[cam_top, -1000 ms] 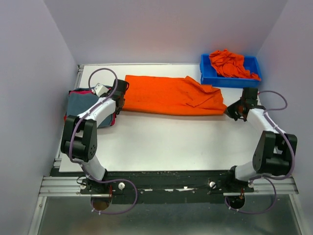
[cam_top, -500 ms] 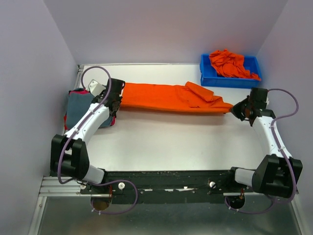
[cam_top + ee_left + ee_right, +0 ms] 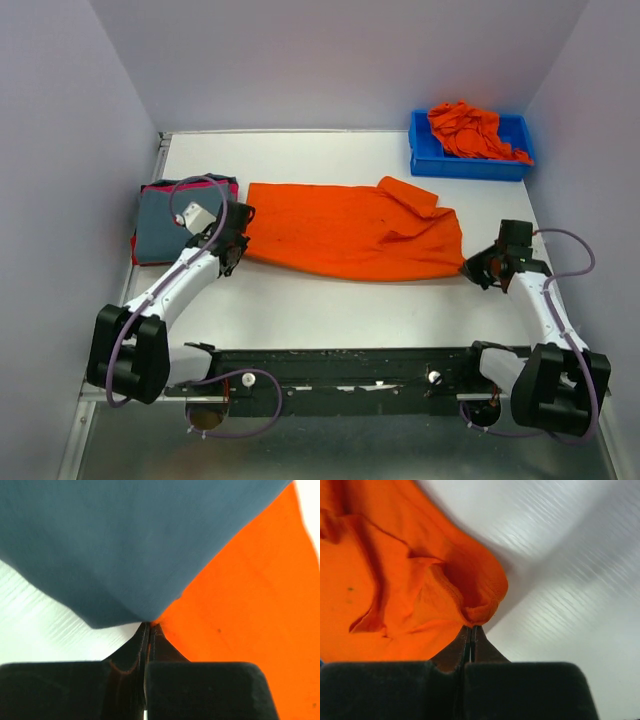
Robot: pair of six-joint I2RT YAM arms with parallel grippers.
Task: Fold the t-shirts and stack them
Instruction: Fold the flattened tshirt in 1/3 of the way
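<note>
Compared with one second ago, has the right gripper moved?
Yes. The right gripper, shut on a corner of the orange t-shirt, has pulled back toward the robot, away from the blue bin.

Matt cloth (creased) orange t-shirt [image 3: 340, 230]; table [image 3: 330, 300] seemingly smooth.

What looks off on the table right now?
The spread orange t-shirt lies wrinkled, its sleeve flopped back over the body at the far right. In the blue bin, crumpled orange shirts lie heaped up to the far rim.
</note>
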